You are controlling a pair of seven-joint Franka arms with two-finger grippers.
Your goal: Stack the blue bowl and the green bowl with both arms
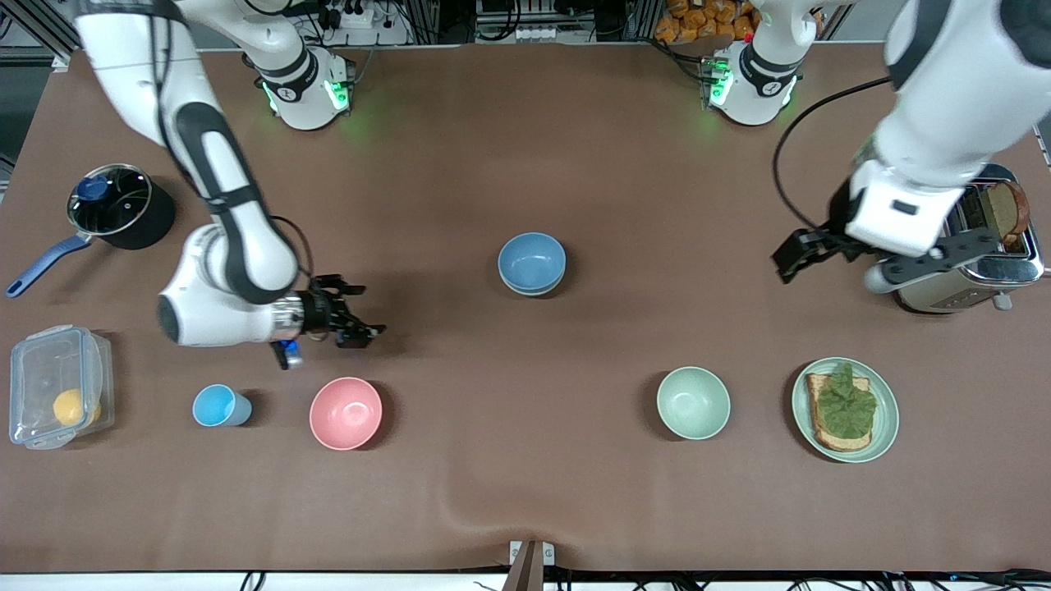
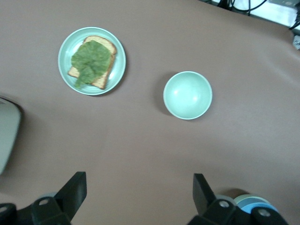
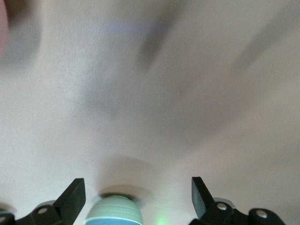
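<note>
The blue bowl (image 1: 531, 259) sits nested in the green bowl in the middle of the table. In the front view only the blue one shows clearly. In the right wrist view the green bowl's outside (image 3: 115, 208) shows with the blue bowl's rim (image 3: 112, 221) at its mouth. My right gripper (image 1: 365, 312) is open and empty, over the table beside the stack toward the right arm's end, near the pink bowl. My left gripper (image 1: 790, 263) is open and empty, beside the toaster toward the left arm's end. Both wrist views show open fingers (image 2: 75, 187) (image 3: 75, 192).
A paler mint-green bowl (image 1: 693, 402) and a green plate (image 1: 887, 410) with toast and lettuce lie nearer the camera. A pink bowl (image 1: 346, 413), sky-blue cup (image 1: 215, 405), plastic box (image 1: 57, 386), pot (image 1: 119, 205) and toaster (image 1: 977, 263) stand around.
</note>
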